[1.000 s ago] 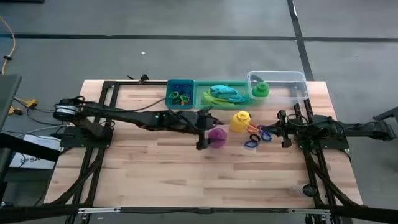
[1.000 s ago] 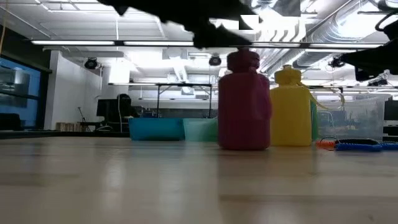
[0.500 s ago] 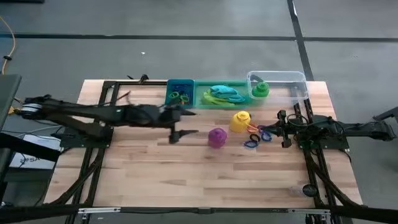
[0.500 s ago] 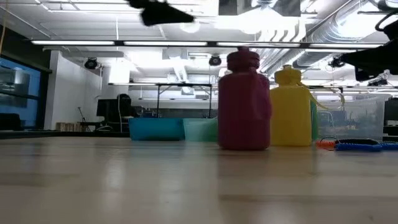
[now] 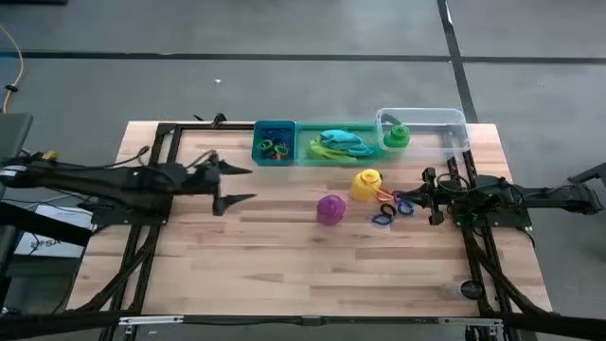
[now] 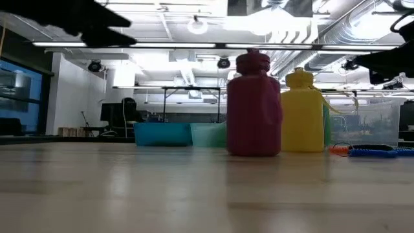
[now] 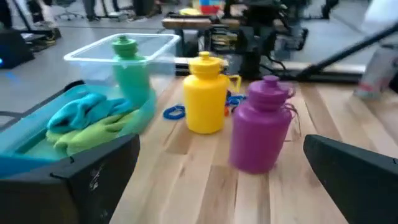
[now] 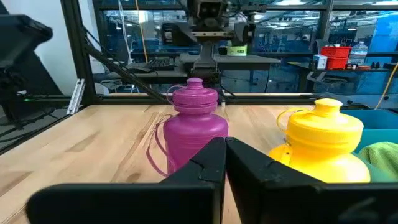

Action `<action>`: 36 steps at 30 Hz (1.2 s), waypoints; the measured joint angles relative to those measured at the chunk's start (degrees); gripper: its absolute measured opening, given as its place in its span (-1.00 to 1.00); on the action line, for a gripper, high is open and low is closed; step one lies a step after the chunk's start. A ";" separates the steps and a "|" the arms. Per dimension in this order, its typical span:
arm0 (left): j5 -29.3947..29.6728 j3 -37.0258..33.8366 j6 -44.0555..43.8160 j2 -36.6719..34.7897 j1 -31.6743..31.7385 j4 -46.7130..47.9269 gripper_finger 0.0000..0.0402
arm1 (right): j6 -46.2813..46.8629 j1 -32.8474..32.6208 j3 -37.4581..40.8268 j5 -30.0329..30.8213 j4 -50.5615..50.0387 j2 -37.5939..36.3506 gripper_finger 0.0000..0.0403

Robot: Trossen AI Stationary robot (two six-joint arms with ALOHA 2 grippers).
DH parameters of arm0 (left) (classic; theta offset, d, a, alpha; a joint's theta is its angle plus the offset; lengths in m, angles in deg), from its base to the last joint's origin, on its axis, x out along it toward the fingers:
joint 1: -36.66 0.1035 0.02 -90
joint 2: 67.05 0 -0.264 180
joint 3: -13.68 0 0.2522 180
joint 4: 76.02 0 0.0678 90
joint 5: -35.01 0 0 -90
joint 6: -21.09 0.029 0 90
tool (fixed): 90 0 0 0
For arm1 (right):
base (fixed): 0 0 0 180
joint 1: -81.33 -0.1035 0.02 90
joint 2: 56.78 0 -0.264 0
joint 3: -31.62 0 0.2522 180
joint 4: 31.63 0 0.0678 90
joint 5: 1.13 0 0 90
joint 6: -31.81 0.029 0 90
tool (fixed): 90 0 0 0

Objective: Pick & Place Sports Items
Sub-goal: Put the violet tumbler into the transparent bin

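Right claw (image 8: 225, 163): dark fingers pressed together, nothing between them, low over the bench (image 8: 93, 146). Purple bottle (image 8: 193, 127): upright on the light wood, cap on, thin strap looping at its side. Yellow bottle (image 8: 323, 146): upright, near the purple one but apart. Lime-green cloth (image 8: 380, 155): at the frame edge, just beside the yellow bottle. Black frame rails and a lit workshop behind.

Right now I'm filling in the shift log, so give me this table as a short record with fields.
purple bottle: upright on bare table, free
yellow bottle: upright, beside purple one
green bottle: in clear bin
cloths: teal and lime, in green bin
rings: some in blue bin
loose rings: on table near yellow bottle
left pincer: open, empty
right pincer: shut, empty
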 joint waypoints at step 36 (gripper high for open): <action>-0.79 -24.18 7.14 -40.96 0.66 5.22 0.83 | 0.02 0.00 0.00 0.00 0.00 0.00 -1.00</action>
